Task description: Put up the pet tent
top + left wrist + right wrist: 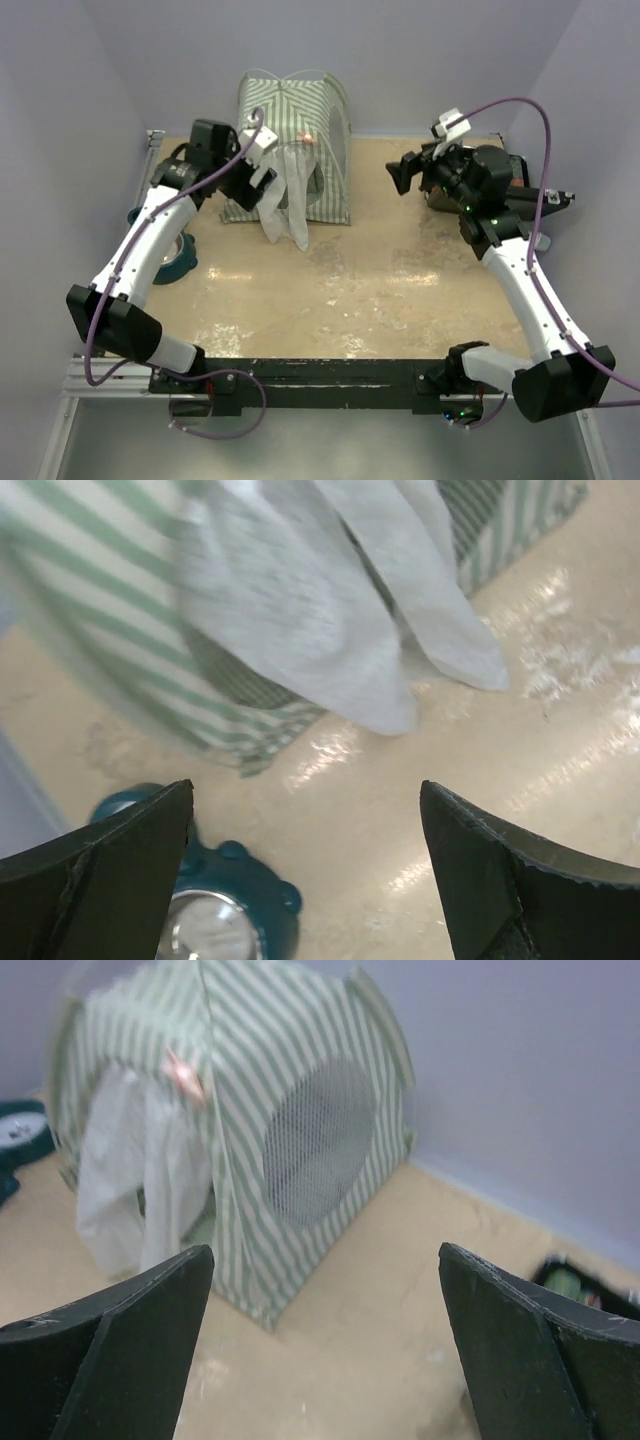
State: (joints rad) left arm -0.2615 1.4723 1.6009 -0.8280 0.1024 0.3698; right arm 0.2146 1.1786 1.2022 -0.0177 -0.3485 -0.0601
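**A:** How do the hands stand?

**B:** Both are spread wide and hold nothing. The left hand [305, 800] hangs near the white flaps [300, 620], above a teal bowl [235, 905]. The right hand [325, 1260] is well apart, facing the mesh window [318, 1140].

**A:** And the pet tent [290, 110]?

**B:** It is upright at the far edge of the bench [350, 280], by the back wall. I judge it all but set up, with perhaps the flaps left to tidy.

**A:** Anything unclear?

**B:** Its back and inside are hidden. A dark tray-like thing [578, 1278] on the right is cut off and blurred.
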